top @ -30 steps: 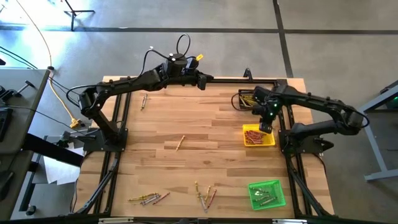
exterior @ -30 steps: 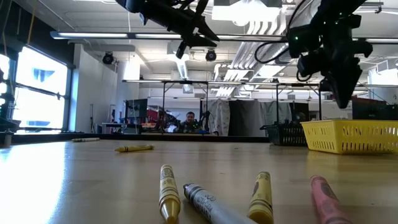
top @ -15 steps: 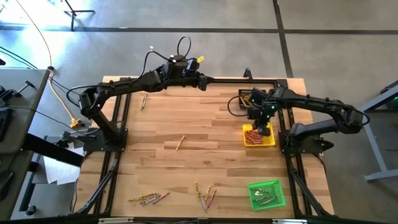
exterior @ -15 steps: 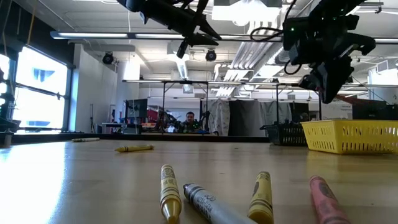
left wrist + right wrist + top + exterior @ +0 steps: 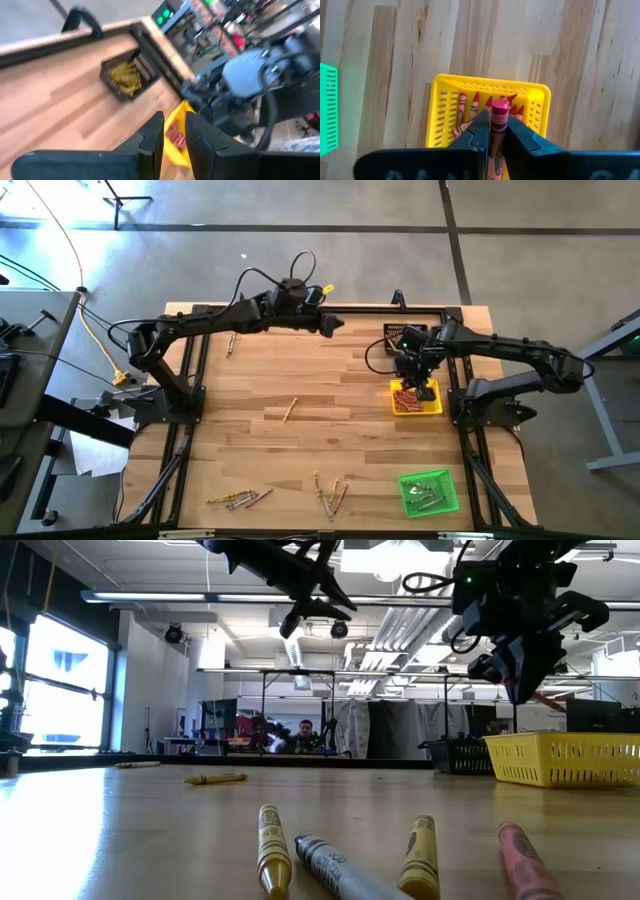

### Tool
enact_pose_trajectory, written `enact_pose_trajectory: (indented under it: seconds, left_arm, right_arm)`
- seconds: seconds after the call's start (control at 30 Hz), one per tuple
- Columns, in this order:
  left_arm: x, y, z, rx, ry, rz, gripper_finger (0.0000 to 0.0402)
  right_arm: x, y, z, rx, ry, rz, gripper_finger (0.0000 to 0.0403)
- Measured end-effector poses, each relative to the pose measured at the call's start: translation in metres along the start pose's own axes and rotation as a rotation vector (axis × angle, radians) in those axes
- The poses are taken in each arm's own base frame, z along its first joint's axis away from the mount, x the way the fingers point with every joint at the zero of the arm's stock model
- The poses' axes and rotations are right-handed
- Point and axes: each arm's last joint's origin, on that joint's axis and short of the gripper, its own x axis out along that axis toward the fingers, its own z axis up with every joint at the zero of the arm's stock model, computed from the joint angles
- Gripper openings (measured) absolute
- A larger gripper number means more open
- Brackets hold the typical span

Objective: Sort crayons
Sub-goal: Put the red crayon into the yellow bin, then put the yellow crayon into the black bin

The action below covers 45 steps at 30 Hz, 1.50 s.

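Observation:
My right gripper hangs over the yellow tray and is shut on a red crayon. Several red crayons lie in that tray. My left gripper is high above the table's far middle, its fingers a narrow gap apart with nothing between them. Loose crayons lie flat on the table: one in the middle, a pair at the far left, and clusters near the front edge. My right gripper pinches the red crayon between its two fingers, which lie across it. The crayon's blunt end sticks out past the fingertips. The fingers slant down from above. The crayon is lifted clear, over the yellow tray.
A black tray with yellow crayons stands at the far right, just beyond the yellow tray. A green tray with crayons sits at the near right. Bare wood lies across the table's middle. A person sits far off in the room.
My right gripper has rolled about its wrist and shifted a little toward the table's left, keeping the red crayon over the yellow tray. My left gripper has moved slightly nearer.

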Motion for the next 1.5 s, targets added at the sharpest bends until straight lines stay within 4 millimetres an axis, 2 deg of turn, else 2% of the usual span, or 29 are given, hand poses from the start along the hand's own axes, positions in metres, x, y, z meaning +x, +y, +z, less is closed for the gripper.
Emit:
enact_pose_trajectory:
  seconds: [0.13, 0.27, 0.37, 0.57, 0.7, 0.83, 1.0, 1.33, 1.5]
  left_arm:
    - [0.001, -0.002, -0.016, -0.026, 0.105, 0.053, 0.0067]
    - [0.0, -0.002, -0.031, -0.046, 0.21, 0.115, 0.0067]
    - [-0.002, -0.003, -0.041, -0.052, 0.276, 0.151, 0.0067]
    - [-0.007, -0.008, -0.066, -0.074, 0.458, 0.212, 0.0067]
    - [-0.016, -0.012, -0.091, -0.052, 0.61, 0.308, 0.0067]
    - [-0.022, -0.014, -0.117, 0.068, 0.664, 0.421, 0.0067]
    - [-0.023, -0.012, -0.144, 0.29, 0.741, 0.454, 0.0067]
    - [-0.018, 0.004, -0.193, 0.3, 0.796, 0.517, 0.0067]
    - [-0.01, 0.009, -0.209, 0.339, 0.808, 0.526, 0.0074]
  right_arm:
    - [0.002, -0.001, 0.001, -0.048, -0.015, -0.008, 0.0028]
    - [0.013, 0.001, -0.008, -0.028, 0.017, 0.011, 0.0034]
    - [0.019, 0.005, -0.011, -0.006, 0.042, 0.029, 0.0057]
    - [0.021, 0.012, -0.005, -0.055, 0.032, 0.036, 0.0117]
    - [0.019, 0.015, 0.0, -0.06, 0.022, 0.035, 0.0131]
    - [0.015, 0.016, 0.009, 0.034, -0.027, 0.016, 0.0132]
    - [0.01, 0.016, 0.022, 0.131, -0.117, -0.007, 0.0133]
    - [-0.002, 0.015, 0.037, 0.464, -0.219, 0.003, 0.0133]
    - [-0.004, 0.018, 0.041, 0.511, -0.227, 0.012, 0.0133]
